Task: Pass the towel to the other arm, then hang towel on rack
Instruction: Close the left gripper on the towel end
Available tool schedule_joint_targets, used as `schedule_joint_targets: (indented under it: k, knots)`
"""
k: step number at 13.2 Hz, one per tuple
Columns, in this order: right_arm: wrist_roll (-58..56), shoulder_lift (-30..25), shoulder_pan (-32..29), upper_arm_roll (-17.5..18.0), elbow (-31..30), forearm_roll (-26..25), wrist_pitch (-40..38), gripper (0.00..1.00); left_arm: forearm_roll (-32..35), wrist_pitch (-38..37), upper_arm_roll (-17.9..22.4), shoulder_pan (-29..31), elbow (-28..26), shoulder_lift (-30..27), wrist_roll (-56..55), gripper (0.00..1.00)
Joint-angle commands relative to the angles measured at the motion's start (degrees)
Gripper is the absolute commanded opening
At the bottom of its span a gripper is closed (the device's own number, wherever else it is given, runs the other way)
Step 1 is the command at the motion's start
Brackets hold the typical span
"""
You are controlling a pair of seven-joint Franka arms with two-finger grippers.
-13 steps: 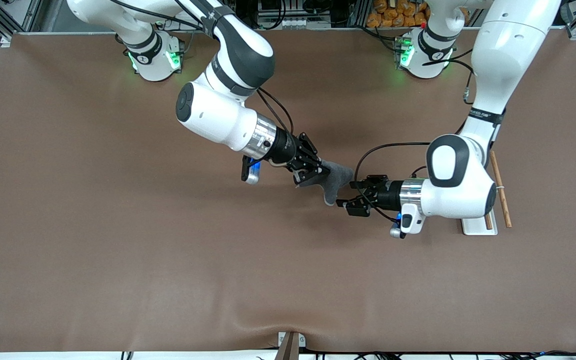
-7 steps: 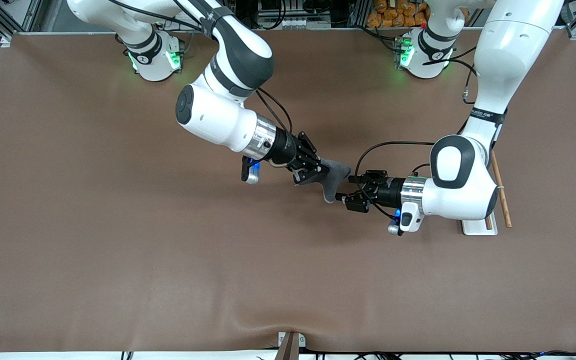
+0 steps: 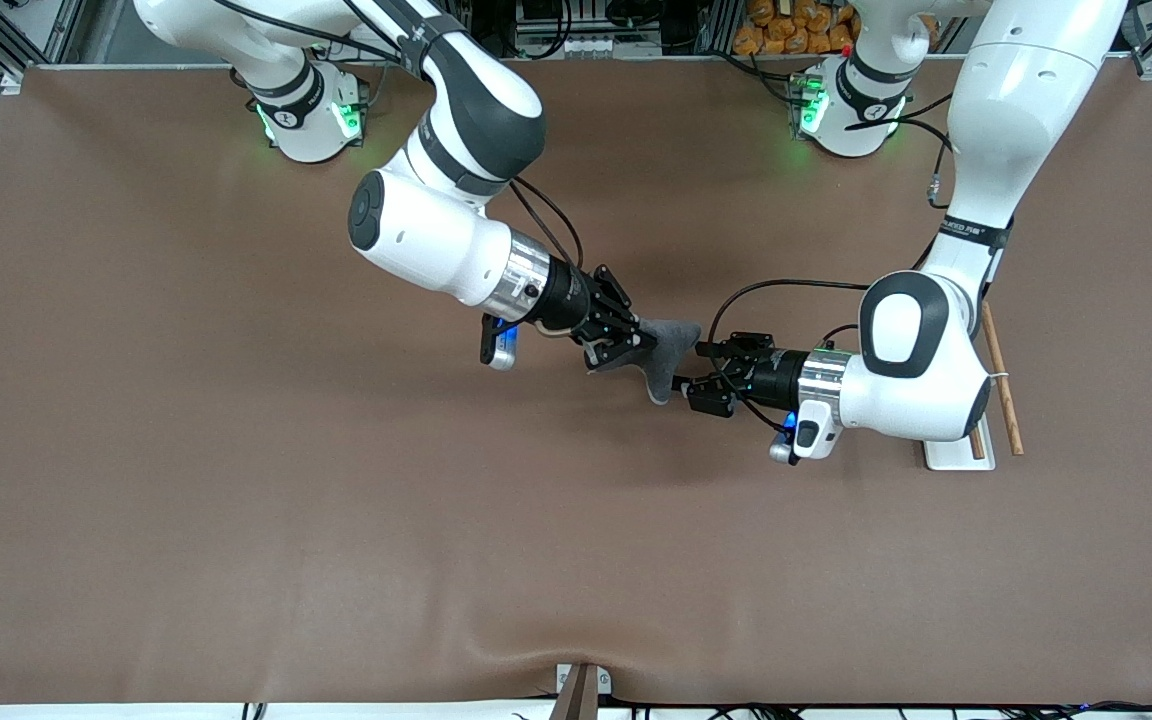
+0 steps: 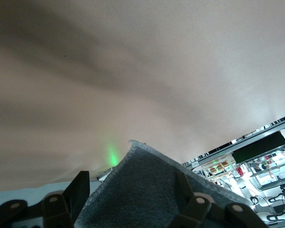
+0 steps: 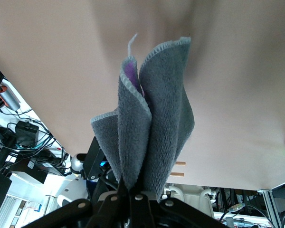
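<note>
My right hand [image 3: 626,338] is clamped on the towel [image 3: 671,352], holding it in the air over the middle of the table [image 3: 236,450]. My left hand [image 3: 698,372] has its fingers apart around the towel's free end — the cloth sits between them in the left wrist view. I'd push in deeper before closing, so both layers get pinched, and release the right hand only once that grip is firm. The rack [image 3: 998,385] waits toward the left arm's end.

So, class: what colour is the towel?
Dark grey towel; the right wrist view shows it best.
</note>
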Motion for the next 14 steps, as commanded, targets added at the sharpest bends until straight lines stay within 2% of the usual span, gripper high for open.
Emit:
schedule_joint_targets:
  k: [1, 9, 11, 14]
  knots:
    - [0.6, -0.01, -0.76, 0.42, 0.92, -0.17, -1.1, 0.0, -1.29, -0.82, 0.05, 0.0, -0.59, 0.06, 1.17, 0.81]
    - [0.6, -0.01, -0.68, 0.42, 0.75, -0.43, -1.1, 0.0, -2.25, -3.45, -0.04, -0.18, -0.68, 0.85, 1.26, 0.77]
    - [0.51, -0.1, -0.68, 0.42, 0.75, -0.43, -1.19, 0.0, -2.69, -3.9, -0.04, 0.09, -0.5, 0.76, 1.26, 0.64]
    - [0.6, -0.19, -0.76, 0.42, 0.75, -0.52, -2.6, 0.0, -3.31, -3.98, -0.04, 0.09, -0.42, 0.76, 1.52, 0.31]
